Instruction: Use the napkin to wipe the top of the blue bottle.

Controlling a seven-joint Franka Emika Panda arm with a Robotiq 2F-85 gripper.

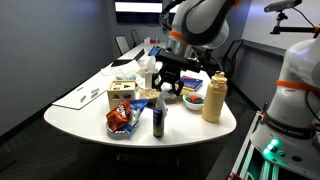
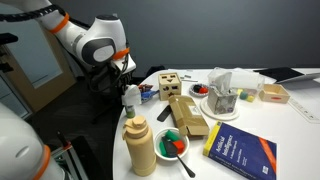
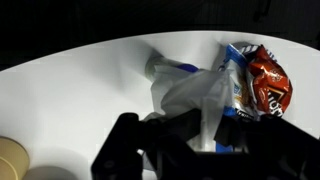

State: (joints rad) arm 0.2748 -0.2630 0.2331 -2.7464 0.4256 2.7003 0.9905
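Now, at wrist-view centre, the gripper (image 3: 195, 135) pinches the napkin (image 3: 190, 100); next, it likely must lower onto the blue bottle (image 1: 158, 120).

The napkin (image 3: 188, 98) pinched in the gripper (image 3: 205, 146): thin white paper, matt, soft, crumpled, semi-see-thru. The gripper itself looks matt blk, plastic or metal can't tell; table (image 3: 80, 90) under it is smooth white w/ faint sheen. Just beside it the chip bag (image 3: 262, 80): glossy crinkly foil; tan bottle (image 3: 12, 156) farther off, smooth matt plastic.
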